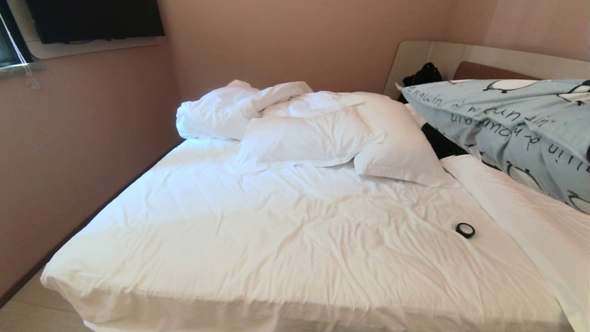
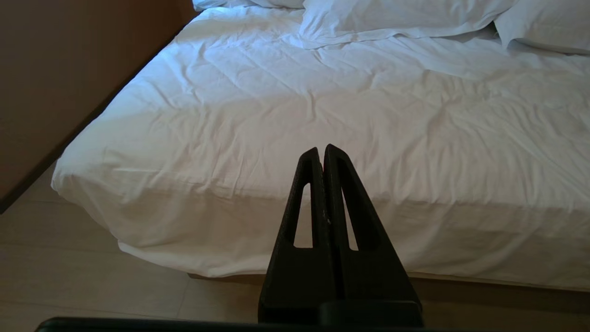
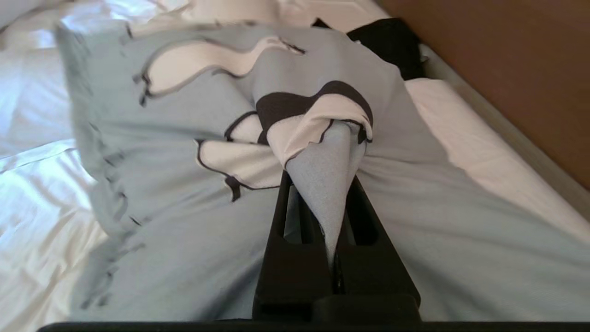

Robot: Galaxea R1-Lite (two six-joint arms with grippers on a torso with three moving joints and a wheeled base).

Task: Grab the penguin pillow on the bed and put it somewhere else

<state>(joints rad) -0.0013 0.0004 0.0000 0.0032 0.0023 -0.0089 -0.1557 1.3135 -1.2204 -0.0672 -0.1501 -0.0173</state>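
At three o'clock in your head view, the penguin pillow (image 1: pixel 516 124) hangs raised over the bed (image 1: pixel 286 230), a small black ring (image 1: pixel 465 229) on the sheet near four o'clock. Your left wrist view shows the left gripper (image 2: pixel 321 152), jaws clenched on nothing, before the bed's foot. Your right wrist view shows the right gripper (image 3: pixel 322 184), jaws pinching a bunched fold of the pillow.

Right end effector (image 3: pixel 322 184) pinched closed; left end effector (image 2: pixel 321 152) parked, fingers together.
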